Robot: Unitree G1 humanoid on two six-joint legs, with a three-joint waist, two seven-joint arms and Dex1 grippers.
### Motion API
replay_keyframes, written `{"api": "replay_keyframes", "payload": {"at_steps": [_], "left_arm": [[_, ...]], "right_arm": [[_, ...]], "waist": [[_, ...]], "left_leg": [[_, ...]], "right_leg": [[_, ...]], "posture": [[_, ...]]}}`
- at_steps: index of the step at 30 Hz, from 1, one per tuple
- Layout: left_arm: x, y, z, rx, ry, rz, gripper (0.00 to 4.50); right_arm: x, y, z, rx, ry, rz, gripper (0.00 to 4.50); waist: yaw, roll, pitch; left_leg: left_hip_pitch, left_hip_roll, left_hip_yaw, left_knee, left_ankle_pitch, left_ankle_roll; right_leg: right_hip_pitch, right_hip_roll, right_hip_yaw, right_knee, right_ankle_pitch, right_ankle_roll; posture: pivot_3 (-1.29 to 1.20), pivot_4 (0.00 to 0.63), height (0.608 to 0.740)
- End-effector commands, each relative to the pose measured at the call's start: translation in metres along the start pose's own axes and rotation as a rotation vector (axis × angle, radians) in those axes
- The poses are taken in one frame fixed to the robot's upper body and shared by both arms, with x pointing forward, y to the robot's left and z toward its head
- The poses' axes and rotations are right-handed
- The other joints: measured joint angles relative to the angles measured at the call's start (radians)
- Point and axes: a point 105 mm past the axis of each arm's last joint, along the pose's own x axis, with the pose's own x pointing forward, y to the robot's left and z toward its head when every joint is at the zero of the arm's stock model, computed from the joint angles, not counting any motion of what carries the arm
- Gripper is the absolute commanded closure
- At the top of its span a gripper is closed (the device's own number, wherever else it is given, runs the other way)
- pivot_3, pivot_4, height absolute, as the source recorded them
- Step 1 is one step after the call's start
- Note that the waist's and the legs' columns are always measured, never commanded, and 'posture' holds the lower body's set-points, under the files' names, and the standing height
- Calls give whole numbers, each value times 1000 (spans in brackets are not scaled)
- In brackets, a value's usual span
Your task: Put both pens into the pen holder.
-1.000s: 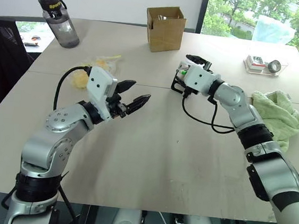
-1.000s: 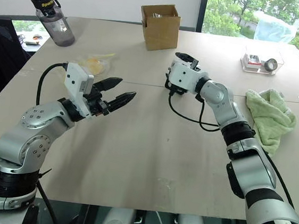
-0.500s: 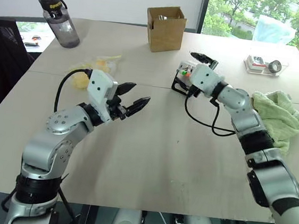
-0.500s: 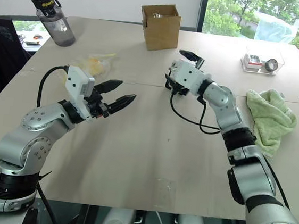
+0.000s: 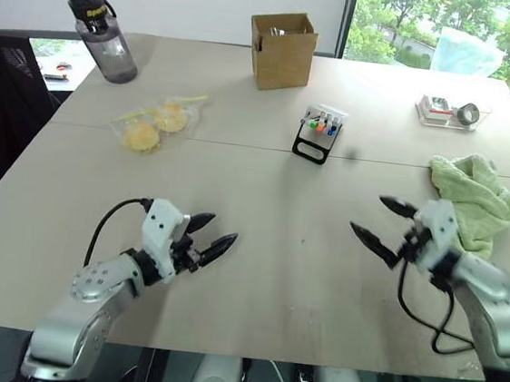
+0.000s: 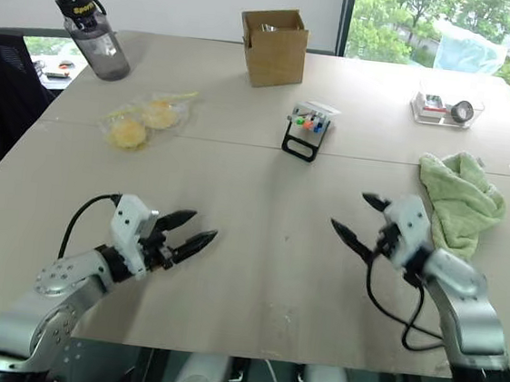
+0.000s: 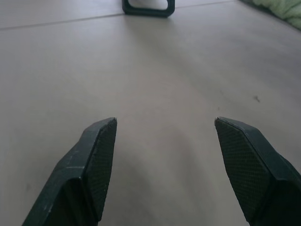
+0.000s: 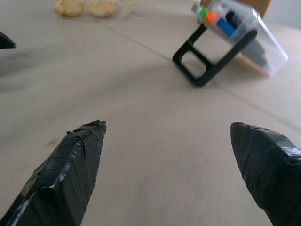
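Observation:
The pen holder (image 5: pixel 319 132), a small tilted black stand with a clear slotted top, stands mid-table and shows green, orange and blue caps (image 8: pixel 217 19). A dark barrel lies inside its clear top; I cannot tell whether it is one of the pens. My left gripper (image 5: pixel 224 227) hovers low over the near left of the table, open and empty, well short of the holder (image 7: pixel 148 7). My right gripper (image 5: pixel 367 213) is open and empty at the near right, pointing toward the holder from a distance.
A brown cardboard box (image 5: pixel 282 48) stands behind the holder. A dark water bottle (image 5: pixel 103 34) is at the far left, a bag of yellow buns (image 5: pixel 152 124) left of the holder. A green towel (image 5: pixel 473 196) lies just right of my right gripper, a clear tray (image 5: pixel 451 109) beyond it.
Both arms have dropped and pulled back toward the table's near edge. My right gripper has left the pen holder, which now stands uncovered. Both grippers stayed open.

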Motion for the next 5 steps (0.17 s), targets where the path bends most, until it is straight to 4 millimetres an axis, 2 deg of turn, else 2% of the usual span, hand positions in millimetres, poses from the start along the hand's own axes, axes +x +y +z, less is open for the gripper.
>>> {"api": "replay_keyframes", "payload": {"at_steps": [1,5], "left_arm": [[-7,-7,-4,61,11,-34,1058],[-9,-12,-10,30,31,-69,1058]], "right_arm": [[-29,6,5,-11,-30,-30,10],[-50,11,-14,2,25,-61,10]], "waist": [[3,0,0],[6,0,0]], "left_leg": [[0,0,0,0,0,0],[1,0,1,1,0,0]], "right_leg": [[0,0,0,0,0,0],[0,1,1,0,-1,2]], "posture": [[0,150,736],[0,150,736]]}}
